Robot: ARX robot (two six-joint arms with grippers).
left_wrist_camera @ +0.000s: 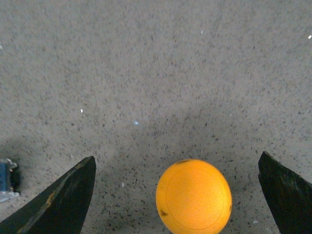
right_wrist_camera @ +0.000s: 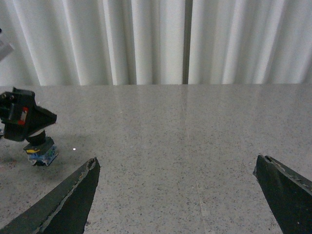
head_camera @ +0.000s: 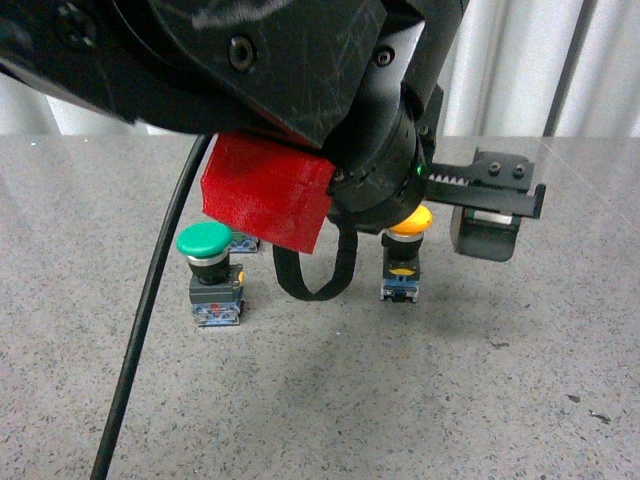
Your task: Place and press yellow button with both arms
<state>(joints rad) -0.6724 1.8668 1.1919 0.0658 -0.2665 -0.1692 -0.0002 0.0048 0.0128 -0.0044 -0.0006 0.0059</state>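
Standing upright on the grey desk point(head_camera: 450, 400), well short of its far edge, the yellow button point(head_camera: 410, 222) is seen directly below the left gripper point(left_wrist_camera: 176, 158) — its fingers point(left_wrist_camera: 63, 200) are spread wide either side of the cap, clear of it. The right gripper point(right_wrist_camera: 176, 160) is likewise splayed above the desk. A green button point(head_camera: 205, 243) stands nearer the left edge.

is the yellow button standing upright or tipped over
Upright: in the front view the yellow button has its cap on top and its blue base down on the table.
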